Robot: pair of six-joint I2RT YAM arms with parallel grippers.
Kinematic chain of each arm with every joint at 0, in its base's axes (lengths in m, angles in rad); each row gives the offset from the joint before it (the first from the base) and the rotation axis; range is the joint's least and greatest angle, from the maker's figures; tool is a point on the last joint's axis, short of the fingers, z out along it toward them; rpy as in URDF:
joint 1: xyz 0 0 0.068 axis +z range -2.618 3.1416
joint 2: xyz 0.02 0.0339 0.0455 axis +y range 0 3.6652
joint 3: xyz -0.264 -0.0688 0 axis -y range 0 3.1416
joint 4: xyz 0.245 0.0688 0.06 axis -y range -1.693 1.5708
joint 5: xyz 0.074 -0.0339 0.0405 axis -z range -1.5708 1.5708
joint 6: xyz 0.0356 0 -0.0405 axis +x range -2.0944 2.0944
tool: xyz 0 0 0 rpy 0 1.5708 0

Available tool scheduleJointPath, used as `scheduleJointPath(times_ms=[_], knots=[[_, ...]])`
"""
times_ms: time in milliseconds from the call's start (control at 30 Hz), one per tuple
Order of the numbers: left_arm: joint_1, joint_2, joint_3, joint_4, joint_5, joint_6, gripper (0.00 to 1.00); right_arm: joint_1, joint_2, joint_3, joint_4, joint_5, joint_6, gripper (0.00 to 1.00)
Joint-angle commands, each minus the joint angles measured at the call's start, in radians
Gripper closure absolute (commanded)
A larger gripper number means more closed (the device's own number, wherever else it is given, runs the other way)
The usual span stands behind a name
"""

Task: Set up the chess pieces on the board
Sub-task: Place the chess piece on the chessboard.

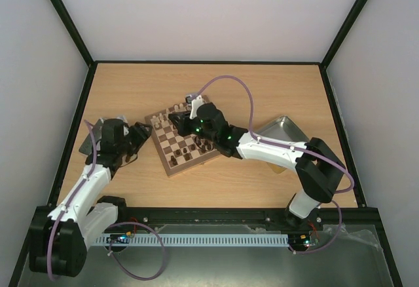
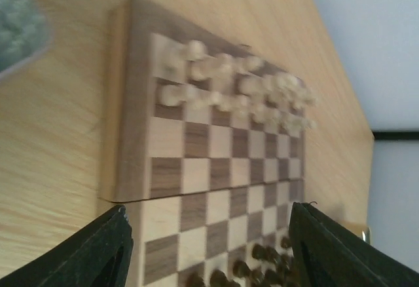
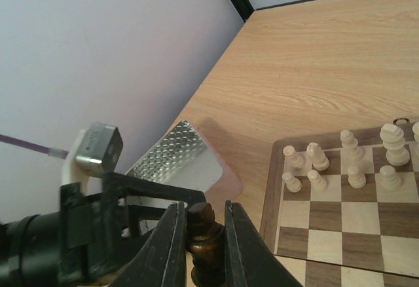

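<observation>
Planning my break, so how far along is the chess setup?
Done: cream pieces stand in two rows along one edge of the board. In hand: the right tool grips a dark piece. Left to do: the dark rows look only partly filled; the left tool hangs open.

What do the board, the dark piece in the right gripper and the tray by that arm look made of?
Board: wood, grain shows along its brown border, satin finish. Dark piece: probably stained wood, glossy brown with highlights. Tray: metal, likely steel or aluminium, silvery with a bright sheen.
</observation>
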Motion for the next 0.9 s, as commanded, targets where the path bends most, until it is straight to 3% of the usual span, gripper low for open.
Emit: scheduleJointPath(times_ms=[0,267,500,867], knots=[[-0.034,-0.082,0.010,0.121,0.179,0.152,0.34,0.001,-0.036,-0.007,0.034,0.045,0.127,0.90],[-0.181,-0.218,-0.080,0.400,0.328,0.175,0.35,-0.052,-0.082,-0.022,0.113,-0.005,0.389,0.89],[-0.202,-0.201,-0.070,0.540,0.437,0.119,0.38,-0.058,-0.122,-0.026,0.114,-0.089,0.425,0.89],[-0.220,-0.100,-0.005,0.651,0.443,0.067,0.44,-0.058,-0.150,-0.039,0.111,-0.166,0.411,0.89]])
